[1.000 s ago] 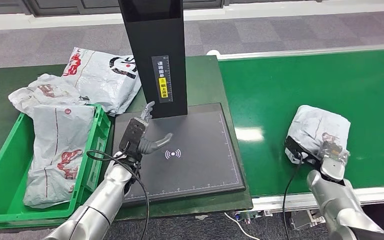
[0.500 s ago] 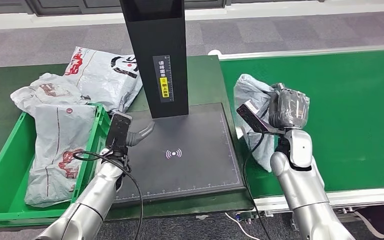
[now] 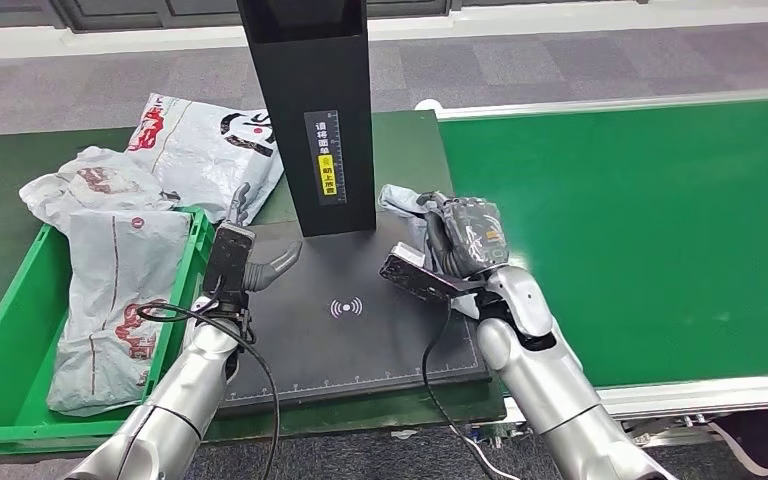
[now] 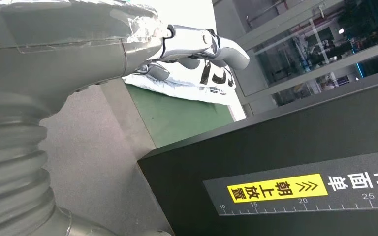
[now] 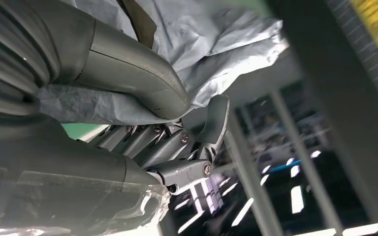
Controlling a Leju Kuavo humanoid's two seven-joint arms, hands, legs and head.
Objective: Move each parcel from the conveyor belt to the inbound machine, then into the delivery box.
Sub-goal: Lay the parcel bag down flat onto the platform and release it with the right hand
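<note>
right hand point(image 3: 465, 240) gripping parcel point(image 3: 407, 203) over scanner pad point(image 3: 380, 330) | left hand point(image 3: 245, 262) open, empty | soft light polybag, likely slick, grab bunched film

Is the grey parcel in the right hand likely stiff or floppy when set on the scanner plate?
Probably floppy: the grey parcel creases and bunches around the right hand. It seems light for its size, carried one-handed. Its plastic film may slide on the smooth scanner plate.
</note>
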